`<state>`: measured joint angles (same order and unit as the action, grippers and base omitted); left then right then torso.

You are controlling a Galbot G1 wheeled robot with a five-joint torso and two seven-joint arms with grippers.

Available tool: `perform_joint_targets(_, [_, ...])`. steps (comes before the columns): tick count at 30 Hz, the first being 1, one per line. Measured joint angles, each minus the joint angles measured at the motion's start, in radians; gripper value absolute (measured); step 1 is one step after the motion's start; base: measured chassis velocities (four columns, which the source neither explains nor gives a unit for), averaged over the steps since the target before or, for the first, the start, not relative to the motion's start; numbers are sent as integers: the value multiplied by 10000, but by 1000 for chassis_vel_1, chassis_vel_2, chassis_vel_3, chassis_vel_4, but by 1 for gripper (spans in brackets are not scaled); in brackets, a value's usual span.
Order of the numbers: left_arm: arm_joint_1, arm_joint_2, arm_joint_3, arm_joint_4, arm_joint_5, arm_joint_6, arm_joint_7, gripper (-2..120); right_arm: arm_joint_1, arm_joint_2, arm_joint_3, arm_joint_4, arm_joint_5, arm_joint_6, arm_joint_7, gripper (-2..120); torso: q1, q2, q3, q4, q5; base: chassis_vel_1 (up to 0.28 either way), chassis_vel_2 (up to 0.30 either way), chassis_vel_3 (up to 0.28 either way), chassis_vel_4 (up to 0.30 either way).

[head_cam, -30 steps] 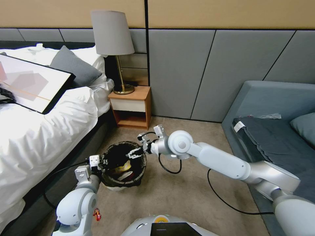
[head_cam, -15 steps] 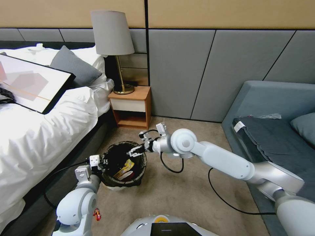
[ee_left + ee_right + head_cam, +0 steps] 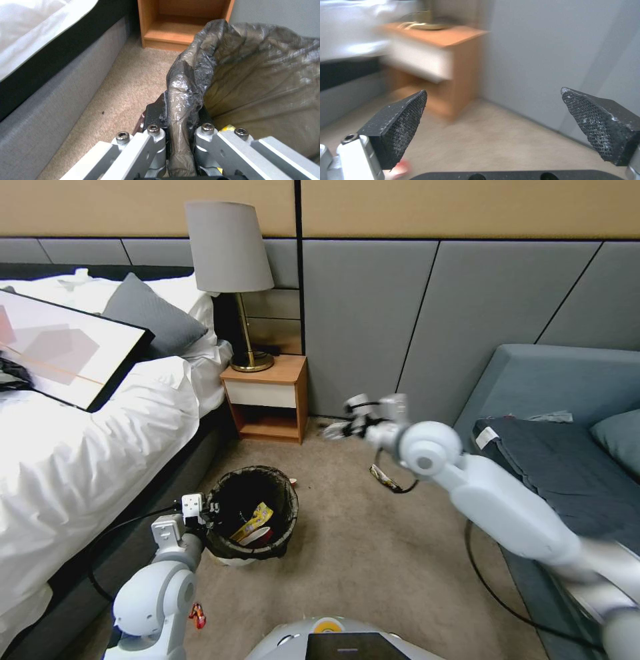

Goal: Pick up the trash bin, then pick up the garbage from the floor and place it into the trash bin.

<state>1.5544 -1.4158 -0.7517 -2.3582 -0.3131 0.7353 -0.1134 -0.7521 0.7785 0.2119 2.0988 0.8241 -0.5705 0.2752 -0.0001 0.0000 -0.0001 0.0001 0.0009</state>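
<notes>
Beside the bed [image 3: 80, 447] | left gripper [image 3: 181, 130] jaws pinched trash bin [image 3: 252, 511] rim | right gripper [image 3: 493, 125] jaws spread, near nightstand [image 3: 267, 400]

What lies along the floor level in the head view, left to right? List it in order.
Bed → left hand clamped on the rim of the trash bin → open right hand, raised off the floor → dark wrapper on the carpet → grey sofa.
</notes>
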Motion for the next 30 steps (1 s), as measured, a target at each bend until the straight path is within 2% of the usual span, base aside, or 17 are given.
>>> perform_joint_targets(2, [8, -4, -2, 1, -26, 1, 4, 4, -1146, 373, 895, -99, -801, 850, -97, 100, -1, 0, -1, 1, -13, 0, 0, 0, 0])
perform_joint_targets(3, [11, -7, 6, -2, -35, 1, 8, 4, -1875, 706, 1520, -181, -1358, 1184, -160, 100, 0, -1, 1, 0, -1, 0, 0, 0, 0])
perform_joint_targets(4, [11, -7, 6, -2, -35, 1, 8, 4, -1875, 706, 1520, -181, -1358, 1184, -160, 100, 0, -1, 1, 0, -1, 0, 0, 0, 0])
perform_joint_targets(5, [9, 16, 19, -25, -59, 0, 12, 4, -2843, 1145, 2428, -289, -2066, 1612, -261, 100, 0, 1, -1, 1, 0, 0, 0, 0, 0])
perform_joint_targets(6, [-7, 55, 30, -27, -91, 0, 16, 4, -3753, 1518, 3093, -447, -2625, 2008, -470, 100, 0, 0, 0, -2, -22, 0, 0, 0, 0])
perform_joint_targets(8, [-43, 74, 30, -27, -119, 0, 17, 4, -4738, 1980, 3776, -722, -3390, 2722, -851, 100, 0, 0, -1, -7, 9, 0, 0, 0, 0])
perform_joint_targets(9, [-43, 74, 30, -27, -119, 0, 17, 4, -4738, 1980, 3776, -722, -3390, 2722, -851, 100, 0, 0, -1, -7, 9, 0, 0, 0, 0])
perform_joint_targets(11, [-44, 70, 42, -27, -133, 0, 16, 4, -5406, 2273, 4130, -895, -3915, 3368, -1043, 100, 0, 1, 0, -3, -21, 0, 0, 0, 0])
perform_joint_targets(13, [-40, 67, 53, -27, -137, 1, 16, 4, -5607, 2387, 4223, -950, -4090, 3548, -1086, 100, 0, 0, 0, -4, -20, 0, 0, 0, 0])
perform_joint_targets(14, [-37, 63, 65, -29, -139, 0, 18, 4, -5878, 2578, 4345, -1019, -4401, 3805, -1148, 100, 0, 1, 0, -1, -4, 0, 0, 0, 0])
perform_joint_targets(16, [-35, 50, 76, -29, -138, 0, 24, 4, -6032, 2782, 4450, -1053, -4643, 3991, -1175, 100, 0, 0, -1, 3, 1, 0, 0, 0, 0])
perform_joint_targets(18, [-32, -2, 106, -18, -138, 0, 31, 4, -6382, 3472, 4680, -1068, -5007, 4293, -1218, 100, 0, 0, -1, -2, -19, 0, 0, 0, 0])
perform_joint_targets(20, [-28, -23, 127, 1, -133, 0, 40, 4, -6770, 4327, 4830, -1047, -5360, 4524, -1275, 100, 0, 0, 0, 1, -2, 0, 0, 0, 0])
perform_joint_targets(23, [-24, -19, 132, 19, -131, 0, 41, 4, -6982, 4665, 4892, -1069, -5703, 4726, -1351, 100, 0, 0, 0, 0, -16, 0, 0, 0, 0])
perform_joint_targets(26, [-11, -9, 129, 28, -134, 0, 42, 4, -7280, 4976, 4923, -1127, -6000, 4982, -1451, 100, 0, 0, -1, -2, -4, 0, 0, 0, 0])
perform_joint_targets(30, [45, -82, 130, 44, -143, 0, 42, 4, -7620, 5332, 4978, -1251, -6188, 5307, -1490, 100, 0, 0, 0, 0, -7, 0, 0, 0, 0])
